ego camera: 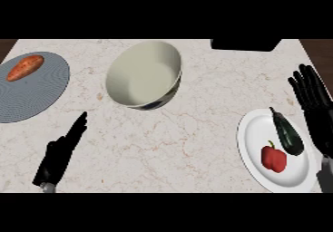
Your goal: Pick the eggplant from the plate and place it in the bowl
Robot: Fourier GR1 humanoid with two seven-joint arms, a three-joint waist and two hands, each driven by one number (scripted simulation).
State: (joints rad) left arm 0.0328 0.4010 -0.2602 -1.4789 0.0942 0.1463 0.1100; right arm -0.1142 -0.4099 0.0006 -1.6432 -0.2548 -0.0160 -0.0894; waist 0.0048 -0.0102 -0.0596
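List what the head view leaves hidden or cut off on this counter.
- Black object at the counter's far edge: cut by the upper band, so what it is cannot be told.
- White plate holding the eggplant and red pepper: its right rim is hidden behind the right robot hand.
- Right forearm: cut off by the right edge.
- Left robot hand: seen edge-on, palm hidden.
- Bowl: tilted, underside mostly hidden.

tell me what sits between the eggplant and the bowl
Nothing: in the head view only bare counter lies between the eggplant and the bowl.
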